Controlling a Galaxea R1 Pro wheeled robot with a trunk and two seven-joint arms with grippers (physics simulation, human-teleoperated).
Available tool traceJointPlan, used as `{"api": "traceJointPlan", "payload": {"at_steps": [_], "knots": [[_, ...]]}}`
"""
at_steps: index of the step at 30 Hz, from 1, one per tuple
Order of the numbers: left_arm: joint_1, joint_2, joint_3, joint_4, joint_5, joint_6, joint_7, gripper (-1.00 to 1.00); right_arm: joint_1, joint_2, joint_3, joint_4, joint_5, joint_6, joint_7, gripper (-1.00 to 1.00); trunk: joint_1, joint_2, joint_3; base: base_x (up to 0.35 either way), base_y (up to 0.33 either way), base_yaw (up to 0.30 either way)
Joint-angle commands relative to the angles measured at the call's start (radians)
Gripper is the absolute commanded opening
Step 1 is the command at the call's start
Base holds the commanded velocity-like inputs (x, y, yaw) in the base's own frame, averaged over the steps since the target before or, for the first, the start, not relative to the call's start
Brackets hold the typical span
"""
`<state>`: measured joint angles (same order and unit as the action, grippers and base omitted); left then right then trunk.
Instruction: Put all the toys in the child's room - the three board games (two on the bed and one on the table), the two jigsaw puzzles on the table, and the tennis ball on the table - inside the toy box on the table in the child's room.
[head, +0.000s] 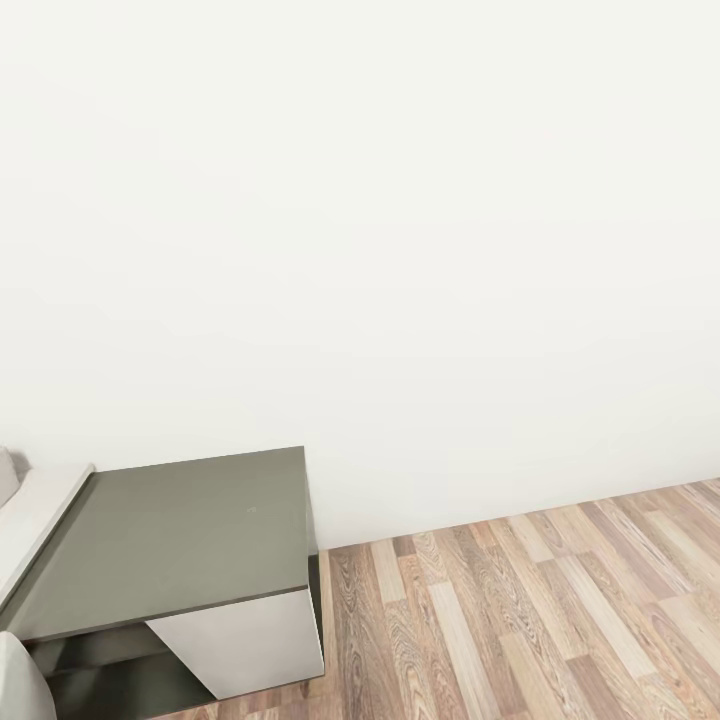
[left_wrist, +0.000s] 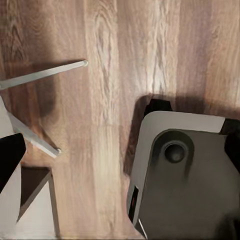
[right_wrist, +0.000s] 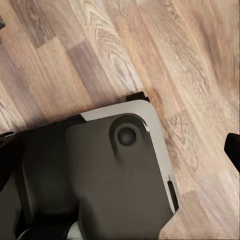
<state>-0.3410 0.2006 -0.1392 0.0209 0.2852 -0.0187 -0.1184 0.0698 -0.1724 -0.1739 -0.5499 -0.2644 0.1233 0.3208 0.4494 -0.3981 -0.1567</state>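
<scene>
The dark grey corner section of the table (head: 180, 530) sits at the lower left of the head view, against the white wall, and a pale piece beside it runs off the left edge. The board games, jigsaw puzzles, tennis ball, toy box and bed are out of view. My left gripper (left_wrist: 122, 155) hangs open over the wood floor and my own base, its dark fingertips (left_wrist: 10, 155) far apart with nothing between them. My right gripper (right_wrist: 120, 152) is open too, above the base and empty.
Wood plank floor (head: 530, 610) stretches to the right of the table along the bare white wall (head: 400, 250). A white side panel (head: 250, 640) closes the table's end. Thin grey legs (left_wrist: 45, 72) stand on the floor near my base (left_wrist: 190, 190).
</scene>
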Motion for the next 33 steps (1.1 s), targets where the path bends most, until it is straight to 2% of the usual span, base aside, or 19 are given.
{"api": "traceJointPlan", "payload": {"at_steps": [1,7,9,11,15,21,28,33], "knots": [[0.007,-0.008,-0.008,0.004,0.011,-0.007,0.026,1.00,0.001,0.000,-0.004,0.002,-0.009,0.010,-0.005,1.00,0.001,-0.002,-0.002,0.000,0.000,0.000],[0.071,-0.045,-0.007,0.009,0.011,-0.030,0.149,1.00,0.001,-0.001,0.001,0.047,-0.009,0.003,-0.047,1.00,0.001,-0.002,-0.002,0.000,0.000,0.000],[0.085,-0.049,-0.007,0.009,0.011,-0.033,0.162,1.00,0.001,-0.002,0.004,0.066,-0.006,0.001,-0.052,1.00,0.001,-0.002,-0.002,0.000,0.000,0.000],[0.091,-0.051,-0.007,0.009,0.011,-0.034,0.167,1.00,0.001,-0.002,0.006,0.076,-0.004,0.001,-0.054,1.00,0.001,-0.002,-0.002,0.000,0.000,0.000],[0.113,-0.055,-0.007,0.011,0.011,-0.036,0.180,1.00,0.001,-0.001,0.030,0.125,0.028,-0.009,-0.071,1.00,0.001,-0.002,-0.002,0.000,0.000,0.000],[0.133,-0.058,-0.009,0.011,0.011,-0.036,0.186,1.00,0.001,0.000,0.049,0.154,0.068,-0.057,-0.107,1.00,0.001,-0.002,-0.002,0.000,0.000,0.000],[0.140,-0.067,-0.009,0.010,0.011,-0.034,0.187,1.00,0.001,0.000,0.053,0.185,0.079,-0.091,-0.140,1.00,0.001,-0.002,-0.002,0.000,0.000,0.000],[0.140,-0.069,-0.009,0.010,0.011,-0.037,0.187,1.00,0.001,0.000,0.054,0.253,0.080,-0.098,-0.151,1.00,0.001,-0.002,-0.002,0.000,0.000,0.000]]}}
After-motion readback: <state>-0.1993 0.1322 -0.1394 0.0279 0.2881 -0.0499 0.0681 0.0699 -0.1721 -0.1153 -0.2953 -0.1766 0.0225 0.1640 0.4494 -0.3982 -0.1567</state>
